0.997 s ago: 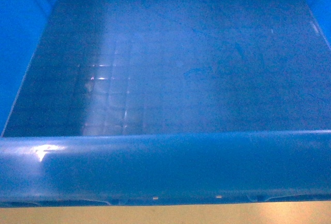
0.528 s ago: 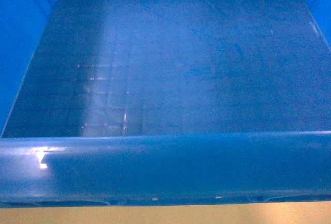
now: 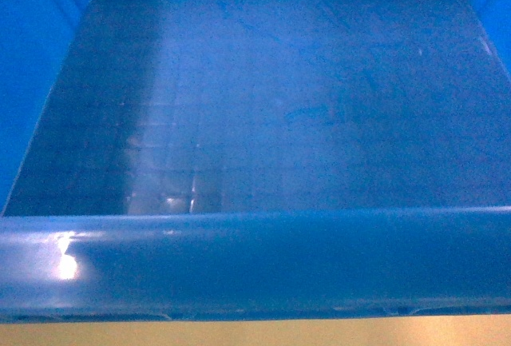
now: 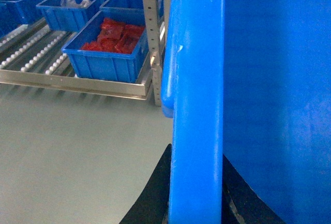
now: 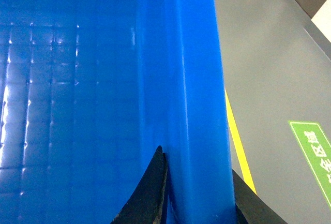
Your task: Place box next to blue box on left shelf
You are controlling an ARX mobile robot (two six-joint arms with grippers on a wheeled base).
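Both arms are carrying the box (image 3: 263, 114) between them, rim pinched on either side; it's filling the head view, empty, held up in front of the robot off the floor

Left gripper (image 4: 195, 203) is clamping the box's left rim, one dark finger on each side of the wall. Right gripper (image 5: 199, 198) is doing the same on the right rim, fingers pressed against inner and outer face. Both grips are looking narrow: just fingertips over a thick rolled edge

Step in hand, as I'm reading it: transporting toward the left shelf (image 4: 36, 53). In the left wrist view the roller tracks are sitting ahead and to the left, with a blue box of red packets (image 4: 111, 48) already parked on them against the upright post (image 4: 151, 32). The free roller lane is lying just left of that box, so that's the slot

To do it well: keep both wrists level so the crate isn't twisting out of the pinch, approach square to the rails, clear the shelf's front lip before lowering, and set it down on the wheels beside the loaded box without nudging it. Head camera is blind to the shelf, so alignment is depending on the wrist view

Room: smooth grey floor (image 4: 77, 146), yellow line (image 5: 235, 141) and green floor marking (image 5: 315, 151) on the right side
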